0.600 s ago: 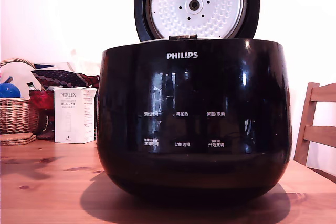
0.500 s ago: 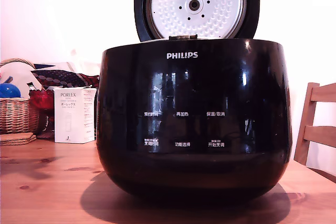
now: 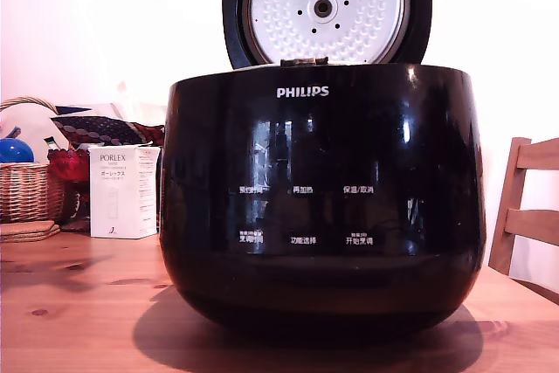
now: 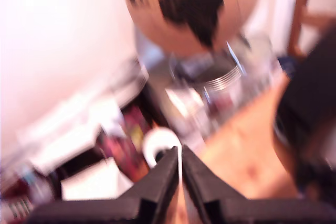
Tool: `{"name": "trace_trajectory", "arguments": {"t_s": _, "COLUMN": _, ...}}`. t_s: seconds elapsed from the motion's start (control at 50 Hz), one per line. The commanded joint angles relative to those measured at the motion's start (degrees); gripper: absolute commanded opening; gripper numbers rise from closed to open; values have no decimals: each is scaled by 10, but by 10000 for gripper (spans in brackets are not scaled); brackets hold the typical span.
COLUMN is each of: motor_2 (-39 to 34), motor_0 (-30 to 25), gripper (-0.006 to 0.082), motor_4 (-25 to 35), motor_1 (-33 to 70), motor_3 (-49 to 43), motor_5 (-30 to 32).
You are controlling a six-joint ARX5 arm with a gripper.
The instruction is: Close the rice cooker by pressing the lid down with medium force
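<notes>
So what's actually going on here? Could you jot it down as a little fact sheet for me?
Appliance: black rice cooker marked PHILIPS, standing on a wooden table
Lid: the lid stands open and upright, its silvery dimpled inner plate facing the exterior view
Gripper: gripper seen only in the blurred wrist view, fingers nearly together, holding nothing
Contact: arm absent from the exterior view; nothing touches the lid
Exterior view's left: wicker basket and white PORLEX box
Exterior view's right: wooden chair
Task status: lid not yet closed
</notes>
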Motion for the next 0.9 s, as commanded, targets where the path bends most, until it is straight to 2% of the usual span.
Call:
{"name": "trace_trajectory", "arguments": {"t_s": 0.0, "motor_2": -1, "motor_0": 1, "gripper": -24, "motor_4": 17, "motor_1": -7, "motor_3": 26, "motor_5": 15}}
{"name": "trace_trajectory", "arguments": {"t_s": 0.08, "motor_2": -1, "motor_0": 1, "gripper": -24, "motor_4": 44, "motor_1": -7, "motor_3": 58, "motor_5": 43}}
{"name": "trace_trajectory", "arguments": {"t_s": 0.3, "motor_2": -1, "motor_0": 2, "gripper": -24, "motor_4": 100, "motor_1": 9, "motor_3": 121, "motor_5": 46}}
{"name": "trace_trajectory", "arguments": {"t_s": 0.88, "motor_2": 14, "motor_0": -1, "gripper": -24, "motor_4": 130, "motor_1": 89, "motor_3": 176, "motor_5": 38}}
